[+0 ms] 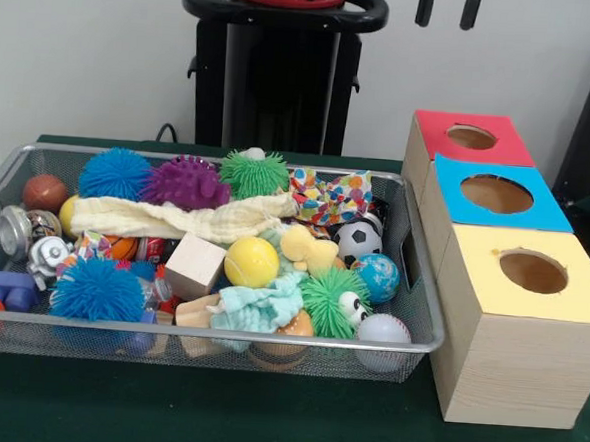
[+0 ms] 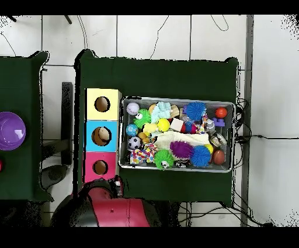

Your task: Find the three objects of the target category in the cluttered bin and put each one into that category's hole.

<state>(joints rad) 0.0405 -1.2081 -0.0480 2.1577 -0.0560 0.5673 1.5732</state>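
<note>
Front view: two dark fingertips of the tool [image 1: 448,8] are seen at the top edge, drawn back high, with a gap between them and nothing held; the tool is judged released. Well below it and off to one side, the bin [image 1: 218,334] rests on the table [image 1: 263,419], filled with clutter. Dotted fabric pieces [image 1: 329,196] are seen bunched at the bin's far side, the side nearest the tool, beside a soccer ball [image 1: 357,239]; how many lie there cannot be told. The hole [image 1: 532,272] in the yellow-topped box is the box hole farthest from the tool, beyond the blue-topped box [image 1: 497,195] and red-topped box [image 1: 470,138]. No fabric is seen in or at that hole, so no placement is judged done; all three appear outstanding.

Overhead view: the tool itself is not made out, only the red arm base [image 2: 125,213]. The dotted fabric [image 2: 142,155] is shown at the bin's edge towards the boxes, a layout the front view foreshortens.
</note>
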